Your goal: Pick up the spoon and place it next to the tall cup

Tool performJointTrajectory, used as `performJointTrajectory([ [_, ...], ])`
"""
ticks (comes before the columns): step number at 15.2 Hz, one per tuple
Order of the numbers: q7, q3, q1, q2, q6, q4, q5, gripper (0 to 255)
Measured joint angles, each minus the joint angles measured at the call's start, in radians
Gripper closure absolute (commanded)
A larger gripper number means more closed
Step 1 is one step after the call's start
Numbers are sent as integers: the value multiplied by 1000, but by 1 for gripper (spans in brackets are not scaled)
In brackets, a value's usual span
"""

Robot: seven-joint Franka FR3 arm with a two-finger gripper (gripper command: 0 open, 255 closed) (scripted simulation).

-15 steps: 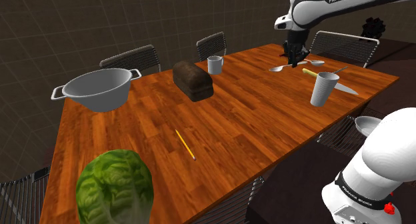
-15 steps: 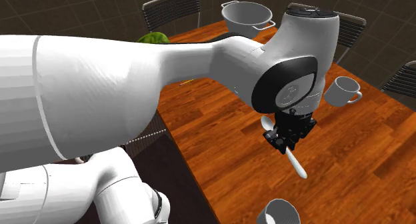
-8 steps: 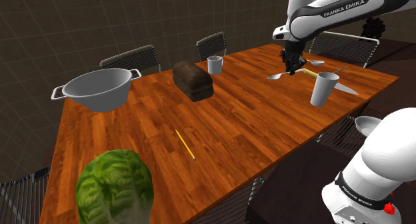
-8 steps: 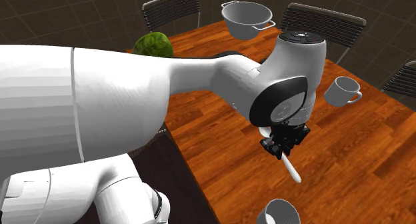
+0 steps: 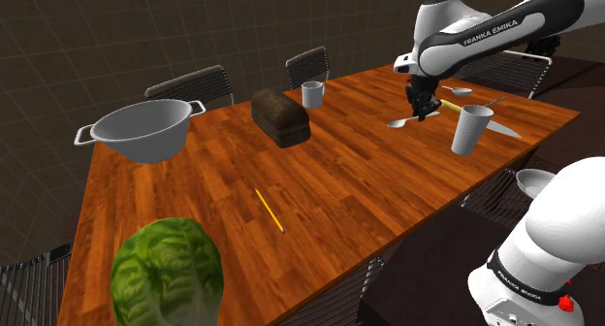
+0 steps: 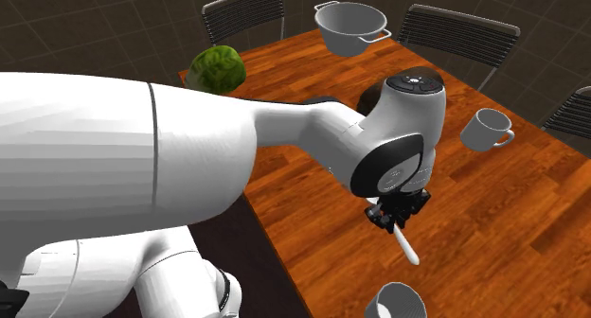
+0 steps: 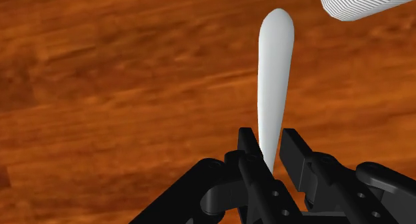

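At the upper right of the shoulder view, the pale spoon hangs over the desk, clasped near its middle by the narrowed pincer. Its long axis lies about level and runs across the frame. The handle end reaches toward the tall cup, which stands just beside it to the frame's right. The placement looks to need only a short lowering. The forearm reads "FRANKA EMIKA".
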Motion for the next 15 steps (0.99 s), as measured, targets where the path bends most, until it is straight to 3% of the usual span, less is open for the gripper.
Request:
performJointTrajectory([
  [15, 58, -21, -16, 112, 222, -114, -48, 255],
])
